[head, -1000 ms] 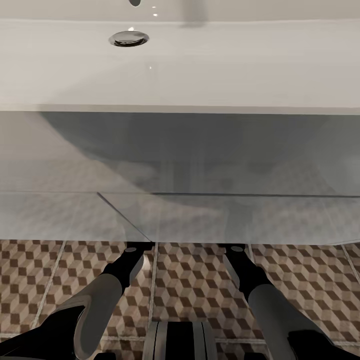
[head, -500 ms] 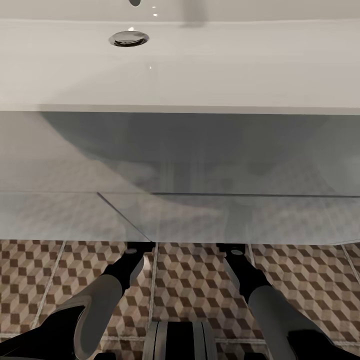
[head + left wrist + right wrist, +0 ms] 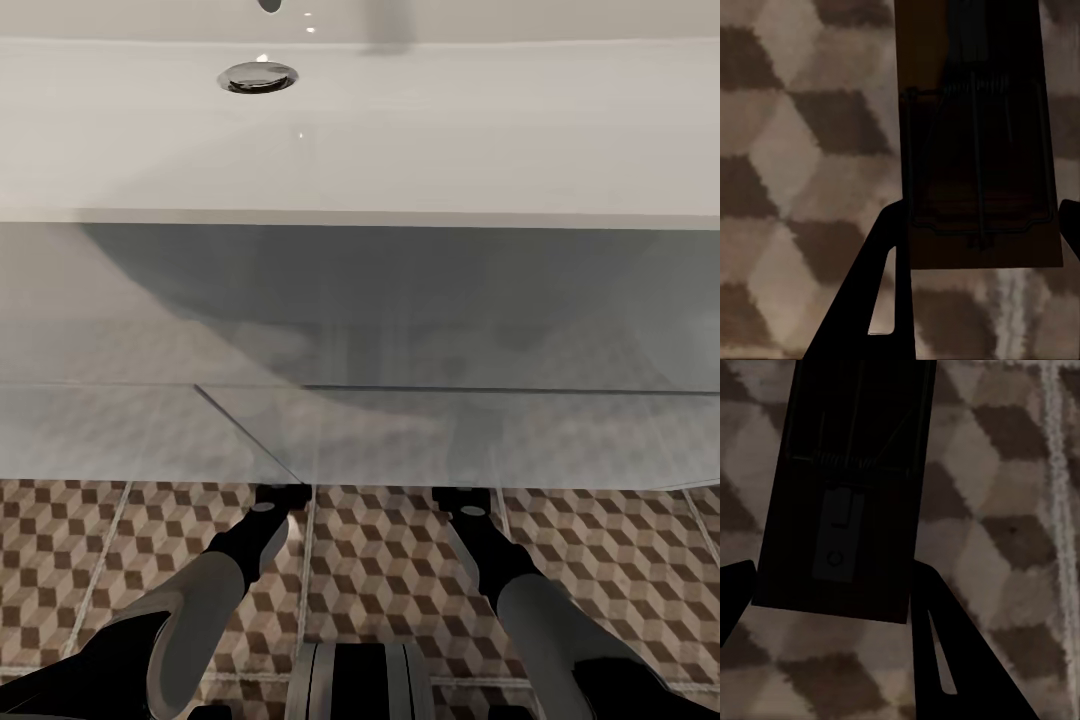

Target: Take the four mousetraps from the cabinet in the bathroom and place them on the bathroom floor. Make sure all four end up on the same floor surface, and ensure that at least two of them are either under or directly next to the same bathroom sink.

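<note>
Left wrist view: a mousetrap sits clamped between the left gripper fingers, close above the cube-patterned bathroom floor. The right gripper pinches another mousetrap likewise. Both arms reach under the white bathroom sink.

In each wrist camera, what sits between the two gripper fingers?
A mousetrap in each. Left wrist view: a trap between the left gripper's fingers. Right wrist view: another trap between the right gripper's fingers, cube-patterned floor behind.
</note>
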You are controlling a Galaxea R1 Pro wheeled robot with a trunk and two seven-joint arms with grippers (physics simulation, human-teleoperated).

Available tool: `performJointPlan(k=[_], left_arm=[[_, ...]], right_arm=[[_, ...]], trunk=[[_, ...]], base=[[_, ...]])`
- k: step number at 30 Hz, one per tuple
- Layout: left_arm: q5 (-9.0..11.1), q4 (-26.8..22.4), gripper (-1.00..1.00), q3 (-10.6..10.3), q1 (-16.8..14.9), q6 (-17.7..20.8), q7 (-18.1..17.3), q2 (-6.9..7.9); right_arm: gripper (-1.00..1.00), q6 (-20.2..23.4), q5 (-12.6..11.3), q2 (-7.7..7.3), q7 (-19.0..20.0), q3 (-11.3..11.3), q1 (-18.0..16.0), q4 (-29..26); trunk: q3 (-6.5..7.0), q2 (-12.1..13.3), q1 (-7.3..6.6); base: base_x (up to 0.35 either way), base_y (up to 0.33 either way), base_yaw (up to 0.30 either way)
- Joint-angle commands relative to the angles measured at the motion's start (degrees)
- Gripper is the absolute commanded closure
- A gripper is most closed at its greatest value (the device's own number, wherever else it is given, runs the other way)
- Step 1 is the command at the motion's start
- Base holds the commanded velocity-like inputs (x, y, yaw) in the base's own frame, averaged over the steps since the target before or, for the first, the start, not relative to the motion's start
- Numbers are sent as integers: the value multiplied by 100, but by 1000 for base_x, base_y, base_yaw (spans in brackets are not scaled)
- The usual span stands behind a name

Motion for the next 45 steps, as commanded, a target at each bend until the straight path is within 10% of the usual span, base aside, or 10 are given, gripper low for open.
performJointPlan(k=[1,45], left_arm=[[-61,6,100,38,-2,2,13,-5],[-72,166,100,42,-2,-7,8,0]], right_arm=[[100,37,-10,2,-30,17,1,-9],[100,-1017,-11,15,-30,17,-14,781]], trunk=[[-3,-1,-1],[-3,-1,-1]], base=[[0,0,0],[0,0,0]])
